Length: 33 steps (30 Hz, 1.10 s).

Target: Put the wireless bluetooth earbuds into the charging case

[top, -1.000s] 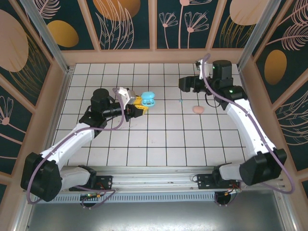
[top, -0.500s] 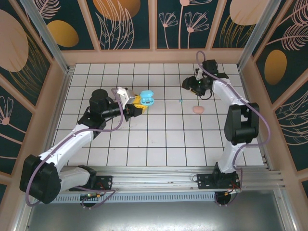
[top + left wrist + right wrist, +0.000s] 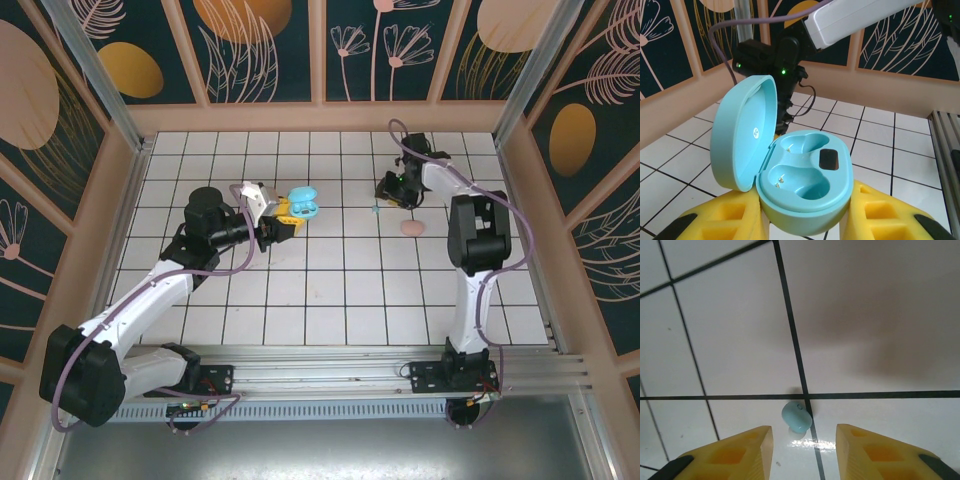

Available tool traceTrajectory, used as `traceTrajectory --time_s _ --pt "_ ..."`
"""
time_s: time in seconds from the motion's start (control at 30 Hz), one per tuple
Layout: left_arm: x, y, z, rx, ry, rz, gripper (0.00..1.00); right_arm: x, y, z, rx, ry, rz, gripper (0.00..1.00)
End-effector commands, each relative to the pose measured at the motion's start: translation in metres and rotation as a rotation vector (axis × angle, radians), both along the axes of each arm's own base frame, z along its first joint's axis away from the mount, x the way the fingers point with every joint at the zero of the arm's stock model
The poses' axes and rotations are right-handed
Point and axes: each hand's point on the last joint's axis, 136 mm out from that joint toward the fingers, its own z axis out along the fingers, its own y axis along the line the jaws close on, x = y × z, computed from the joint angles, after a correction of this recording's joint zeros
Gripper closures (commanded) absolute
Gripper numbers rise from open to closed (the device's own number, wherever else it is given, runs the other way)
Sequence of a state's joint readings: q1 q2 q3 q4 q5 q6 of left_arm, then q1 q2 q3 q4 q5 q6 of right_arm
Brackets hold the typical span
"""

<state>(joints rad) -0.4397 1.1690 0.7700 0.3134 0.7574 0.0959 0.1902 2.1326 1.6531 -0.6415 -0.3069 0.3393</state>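
I'm judging the lower-centre teal earbud [image 3: 797, 417] light and slick, best pinched across its middle by my released right end effector [image 3: 802, 437], the left end effector [image 3: 805, 222] clenching the case [image 3: 805, 185].

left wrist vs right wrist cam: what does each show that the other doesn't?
Left wrist: open teal case, both wells empty, clamped in the left pincer, with the right arm behind it. Right wrist: a teal earbud lying by a grid crossing, centred in the open right pincer, untouched. Both: white tiled table and yellow fingers.
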Motion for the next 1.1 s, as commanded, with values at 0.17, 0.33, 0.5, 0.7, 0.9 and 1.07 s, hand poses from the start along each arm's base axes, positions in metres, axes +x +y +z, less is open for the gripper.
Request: traceTrajectory --time_s 0.17,0.33,0.5,0.7,0.9,1.07 --pt "-0.003 -0.001 0.006 -0.014 -0.014 -0.008 0.8 0.0 0.009 -0.021 -0.089 0.019 0.062 0.62" --pt "-0.004 0.0 0.004 -0.008 -0.013 -0.006 0.8 0.001 0.011 -0.025 -0.113 0.017 0.078 0.64" --pt "-0.003 0.0 0.001 -0.001 -0.013 -0.005 0.8 -0.002 0.016 -0.03 -0.131 0.025 0.107 0.66" --pt "-0.004 0.0 -0.001 0.008 -0.011 -0.01 0.8 -0.009 0.025 -0.037 -0.141 0.044 0.136 0.67" --pt "-0.004 0.0 -0.003 0.016 -0.013 -0.011 0.8 -0.013 0.026 -0.039 -0.151 0.054 0.142 0.68" --pt "-0.004 0.001 -0.004 0.019 -0.012 -0.011 0.8 -0.011 0.028 -0.037 -0.148 0.05 0.145 0.77"
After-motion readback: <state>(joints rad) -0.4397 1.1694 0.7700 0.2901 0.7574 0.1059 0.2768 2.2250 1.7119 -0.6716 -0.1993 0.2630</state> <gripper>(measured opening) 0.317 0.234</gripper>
